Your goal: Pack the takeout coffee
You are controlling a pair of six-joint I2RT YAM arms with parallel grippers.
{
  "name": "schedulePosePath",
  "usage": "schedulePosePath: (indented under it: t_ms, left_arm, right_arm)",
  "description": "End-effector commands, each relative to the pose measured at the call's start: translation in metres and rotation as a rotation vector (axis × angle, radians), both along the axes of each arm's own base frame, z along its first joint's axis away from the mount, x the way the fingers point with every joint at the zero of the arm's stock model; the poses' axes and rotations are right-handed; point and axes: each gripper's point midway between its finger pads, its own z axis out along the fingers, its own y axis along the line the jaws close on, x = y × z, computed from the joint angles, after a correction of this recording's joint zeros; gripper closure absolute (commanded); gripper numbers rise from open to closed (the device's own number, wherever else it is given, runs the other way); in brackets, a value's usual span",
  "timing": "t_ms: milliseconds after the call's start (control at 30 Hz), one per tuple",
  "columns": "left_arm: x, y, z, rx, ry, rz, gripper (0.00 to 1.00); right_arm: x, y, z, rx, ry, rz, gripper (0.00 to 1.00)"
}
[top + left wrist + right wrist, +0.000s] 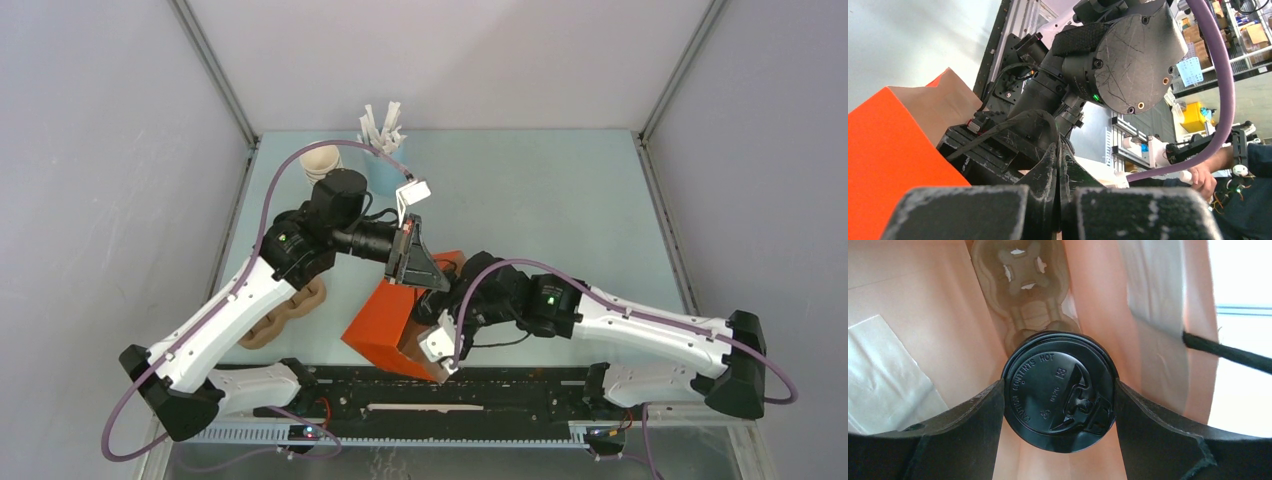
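The takeout coffee shows only in the right wrist view, as a round black lid (pixel 1048 375); the green cup under it is hidden. My right gripper (pixel 1059 390) is shut on it, one finger against each side of the lid, deep inside an orange paper bag (pixel 385 325). A brown cardboard cup carrier (pixel 1024 300) lies at the bag's bottom, just beyond the lid. My left gripper (pixel 418 268) is at the bag's upper rim with its jaws pressed together on the bag's black cord handle. The bag's orange side also shows in the left wrist view (pixel 883 150).
A second cardboard carrier (pixel 285 312) lies on the table left of the bag. A stack of cream cups (pixel 320 160) and a light blue cup of white sticks (pixel 385 165) stand at the back left. A black rail (pixel 440 385) runs along the near edge.
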Motion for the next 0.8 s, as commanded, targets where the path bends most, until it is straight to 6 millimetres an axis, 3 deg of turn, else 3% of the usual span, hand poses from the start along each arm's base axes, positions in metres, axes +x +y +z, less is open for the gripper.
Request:
schedulePosePath:
  t_ms: [0,167,333,500,767]
  left_arm:
    - [-0.011,0.002,0.026,-0.056,-0.03,-0.046,1.0]
    - [-0.01,0.004,0.022,-0.019,-0.042,-0.049,1.0]
    - [-0.005,-0.001,0.031,-0.035,-0.067,-0.05,1.0]
    - [-0.004,-0.015,0.032,-0.049,-0.058,-0.092,1.0]
    - [-0.01,-0.006,-0.004,0.017,-0.035,-0.098,1.0]
  right_arm:
    - [-0.009,-0.018,0.001,-0.04,-0.015,0.014,0.45]
    - [-0.016,-0.032,-0.006,-0.074,-0.005,0.015,0.45]
    - [-0.038,-0.025,-0.005,-0.071,0.005,0.046,0.45]
    - [-0.025,-0.011,-0.008,-0.065,-0.033,0.004,0.44]
    - [-0.002,-0.006,-0.019,-0.104,-0.029,-0.071,0.45]
